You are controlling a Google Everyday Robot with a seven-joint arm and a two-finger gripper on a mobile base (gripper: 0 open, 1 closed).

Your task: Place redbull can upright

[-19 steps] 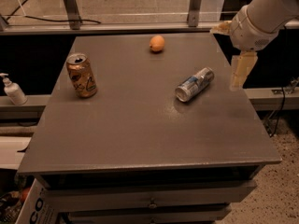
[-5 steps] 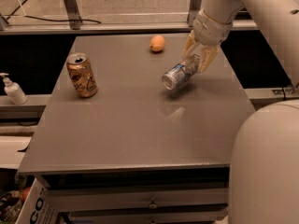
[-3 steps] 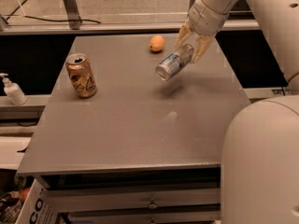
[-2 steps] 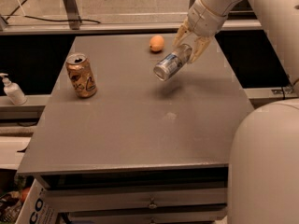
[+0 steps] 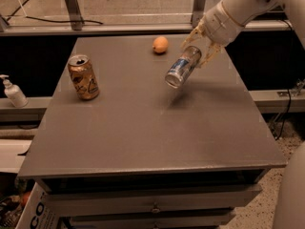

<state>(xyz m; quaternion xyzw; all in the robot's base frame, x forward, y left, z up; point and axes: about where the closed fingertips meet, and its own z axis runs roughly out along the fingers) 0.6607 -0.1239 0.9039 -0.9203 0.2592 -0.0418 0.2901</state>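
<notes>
The redbull can (image 5: 181, 67) is slim, silver and blue. It hangs tilted in the air above the right half of the grey table (image 5: 143, 128), its lower end pointing down to the left, with its shadow on the tabletop below. My gripper (image 5: 199, 50) reaches in from the upper right and is shut on the can's upper end.
A wider gold-orange can (image 5: 84, 77) stands upright at the table's left side. An orange fruit (image 5: 160, 45) lies near the far edge. A white pump bottle (image 5: 13, 92) stands on a ledge off the table's left. Drawers sit below the front edge.
The can lay on the table's right side; my gripper closed on it, lifted it and carried it up and a little left. It now hangs tilted above the table.
</notes>
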